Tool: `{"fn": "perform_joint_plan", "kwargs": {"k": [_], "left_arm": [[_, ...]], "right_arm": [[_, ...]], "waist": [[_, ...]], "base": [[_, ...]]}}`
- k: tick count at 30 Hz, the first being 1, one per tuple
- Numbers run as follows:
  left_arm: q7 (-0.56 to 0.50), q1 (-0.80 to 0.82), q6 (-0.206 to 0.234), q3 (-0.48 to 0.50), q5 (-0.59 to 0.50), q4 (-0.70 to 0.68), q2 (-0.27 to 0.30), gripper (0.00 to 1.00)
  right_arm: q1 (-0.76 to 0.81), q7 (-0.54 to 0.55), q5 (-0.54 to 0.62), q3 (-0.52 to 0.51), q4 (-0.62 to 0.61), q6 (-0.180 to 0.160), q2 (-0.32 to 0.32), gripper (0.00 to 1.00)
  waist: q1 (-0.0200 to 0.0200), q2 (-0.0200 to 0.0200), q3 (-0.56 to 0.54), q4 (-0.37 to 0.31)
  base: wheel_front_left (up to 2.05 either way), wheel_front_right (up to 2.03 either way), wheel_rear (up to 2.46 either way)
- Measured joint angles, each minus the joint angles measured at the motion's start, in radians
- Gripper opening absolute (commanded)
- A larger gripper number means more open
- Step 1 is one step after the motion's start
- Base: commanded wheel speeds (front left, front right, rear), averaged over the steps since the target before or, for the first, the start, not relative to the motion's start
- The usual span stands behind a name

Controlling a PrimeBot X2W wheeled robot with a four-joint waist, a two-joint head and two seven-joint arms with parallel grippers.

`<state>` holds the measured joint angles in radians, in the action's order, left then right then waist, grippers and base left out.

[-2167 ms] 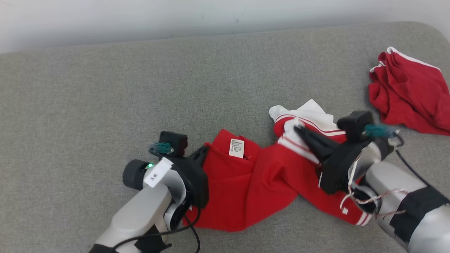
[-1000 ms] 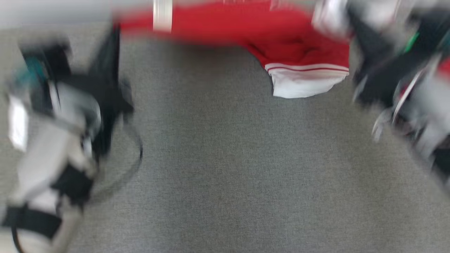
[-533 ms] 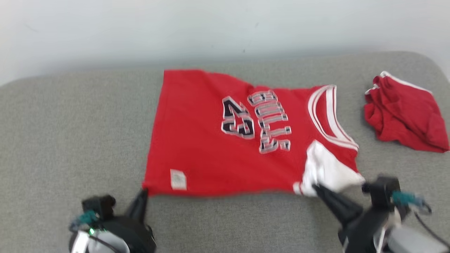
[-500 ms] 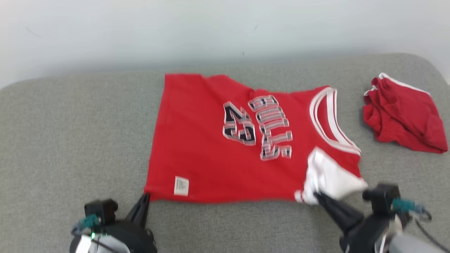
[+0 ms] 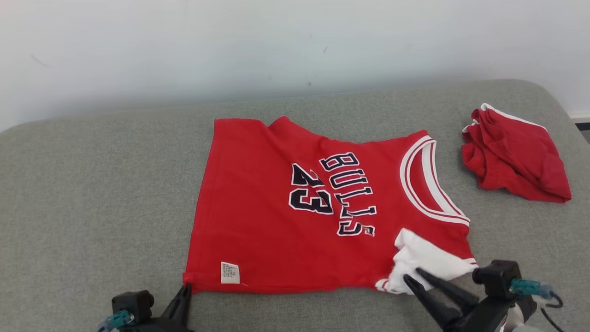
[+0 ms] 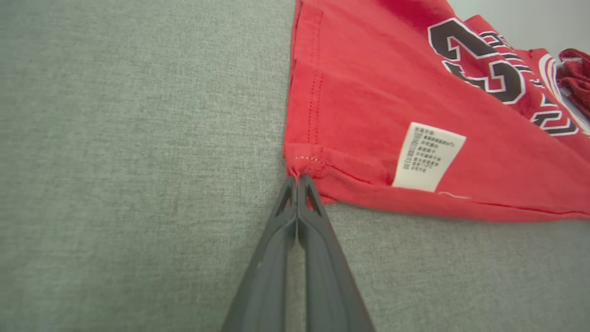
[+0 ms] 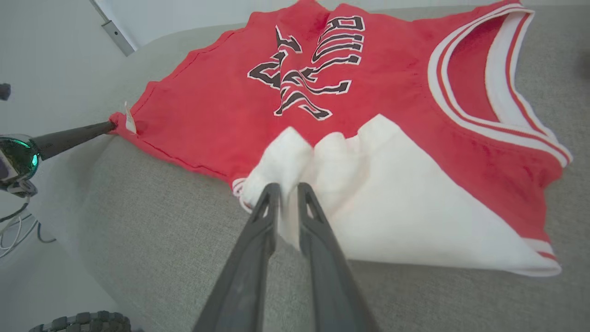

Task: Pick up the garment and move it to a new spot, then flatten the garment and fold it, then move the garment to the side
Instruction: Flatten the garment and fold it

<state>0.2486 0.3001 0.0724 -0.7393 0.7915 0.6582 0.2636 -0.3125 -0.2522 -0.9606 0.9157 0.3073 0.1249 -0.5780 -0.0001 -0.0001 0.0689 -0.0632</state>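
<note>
reading the chest of the red jersey [image 5: 258,221], we make out "bulls" and "23" in black letters edged with white, running sideways with the neckline [image 5: 426,184] towards our right. a white care label [image 5: 230,272] sits near the hem corner; its small print is too fine for us to read, even in the left wrist view [image 6: 427,157].

the jersey lies spread, print up, on the grey cushion [image 5: 92,193], a little rumpled along its far edge. our left gripper [image 5: 184,291] is pinched tight on the hem corner [image 6: 302,163], fingertips together with the cloth caught between them. our right gripper [image 5: 411,275] is opening at a bunched fold of the white panel [image 7: 392,203] at the armhole. the near edge of the jersey runs between the two grippers.

to our left the cushion is broad and bare, and a bare strip runs along the near side. to our right a crumpled red garment [image 5: 511,157] lies apart from the jersey, close to the cushion's rounded edge. a pale wall [image 5: 230,46] stands behind.
</note>
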Motion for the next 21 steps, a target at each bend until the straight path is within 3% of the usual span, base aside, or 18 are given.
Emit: {"fn": "perform_joint_plan", "kwargs": {"k": [9, 14, 21], "left_arm": [[0.0, -0.012, 0.025, 0.062, 0.016, -0.118, 0.024, 1.0], [0.001, -0.009, 0.034, 0.063, -0.014, -0.152, 0.04, 1.0], [-0.044, -0.004, 0.042, 0.014, -0.048, -0.152, 0.039, 1.0]], "right_arm": [[0.026, 0.0, -0.076, -0.122, -0.084, -0.004, -0.047, 1.0], [-0.008, 0.024, 0.002, -0.085, -0.061, -0.054, -0.067, 1.0], [-0.114, 0.105, 0.071, -0.043, -0.036, -0.09, -0.052, 1.0]], "waist": [[0.0, 0.0, -0.008, -0.004], [0.0, 0.0, 0.001, -0.002], [0.0001, 0.0001, 0.031, 0.002]], "base": [[0.0, 0.0, 0.0], [0.0, 0.0, 0.0], [0.0, 0.0, 0.0]]}}
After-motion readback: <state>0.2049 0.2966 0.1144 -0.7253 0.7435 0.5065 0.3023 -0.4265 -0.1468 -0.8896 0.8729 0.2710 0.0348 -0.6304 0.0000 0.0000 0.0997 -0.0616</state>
